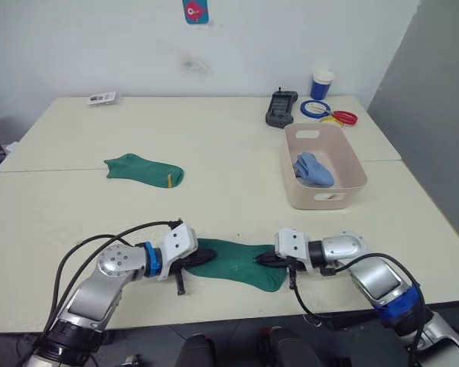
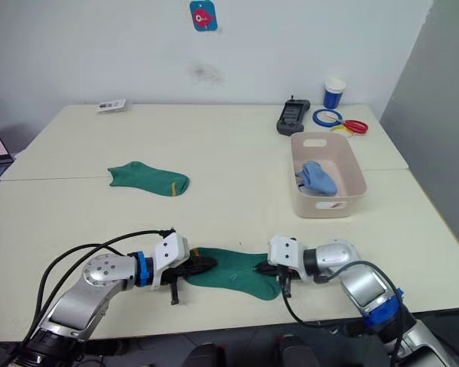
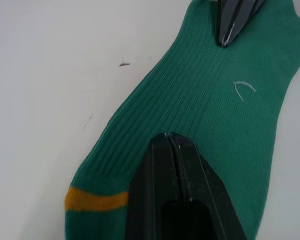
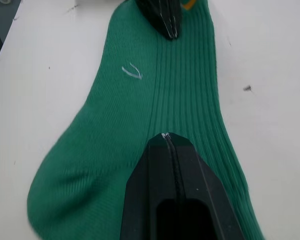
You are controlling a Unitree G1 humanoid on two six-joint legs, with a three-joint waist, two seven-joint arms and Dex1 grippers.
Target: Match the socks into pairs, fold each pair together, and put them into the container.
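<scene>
Your left gripper (image 3: 176, 142) and right gripper (image 4: 166, 137) both rest pressed together on the near green sock (image 1: 237, 262), lying flat by the table's (image 1: 229, 153) front edge; whether either pinches fabric is hard to make out; the second green sock (image 1: 143, 169) lies toward the left edge; the container (image 1: 323, 164), near the right edge, holds a bunched light blue pair (image 1: 314, 168), partly hidden by its wall.

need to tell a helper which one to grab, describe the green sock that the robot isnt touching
Start at the pale table and look to its left half, well back from the near edge. A dark green sock lies flat there alone, a yellow stripe near one end. Its twin lies at the near edge between the two pincers.
</scene>
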